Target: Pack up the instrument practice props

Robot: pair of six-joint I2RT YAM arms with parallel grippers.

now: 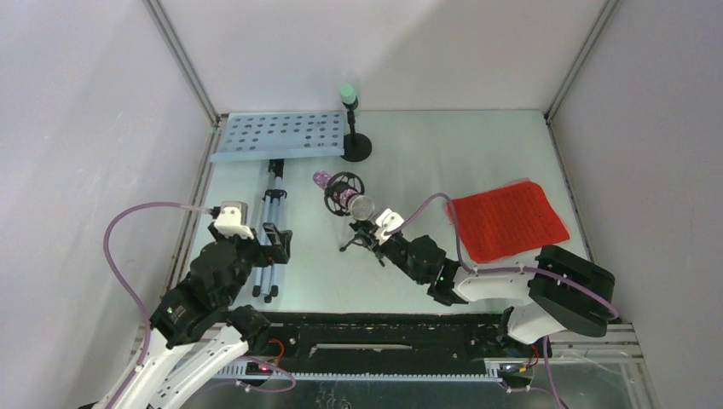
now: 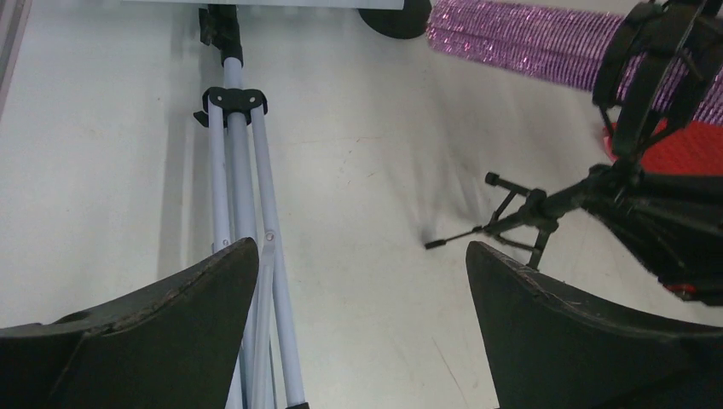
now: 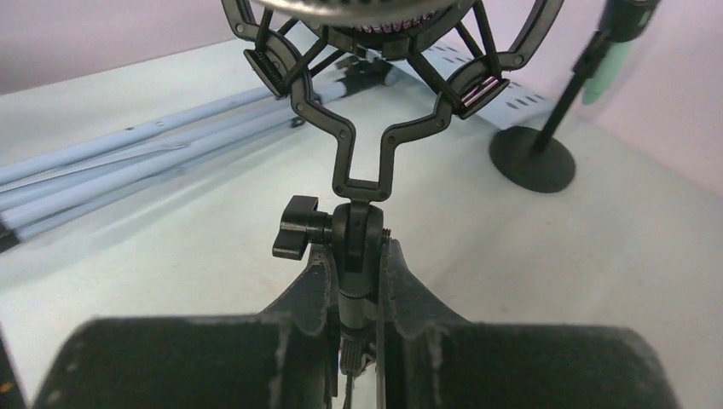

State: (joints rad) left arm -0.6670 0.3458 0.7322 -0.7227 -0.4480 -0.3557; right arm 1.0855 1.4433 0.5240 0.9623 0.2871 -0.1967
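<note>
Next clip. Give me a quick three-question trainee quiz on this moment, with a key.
1. True or false: the mint microphone stands upright in its round-base mount.
2. What are the right gripper's jaws shut on? A) the red score sheets B) the stem of the shock mount carrying the purple microphone C) the music desk
3. Which gripper has open jaws, and which prop lies beneath it?
Key: 1 true. 2 B. 3 the left gripper, above the tripod.
</note>
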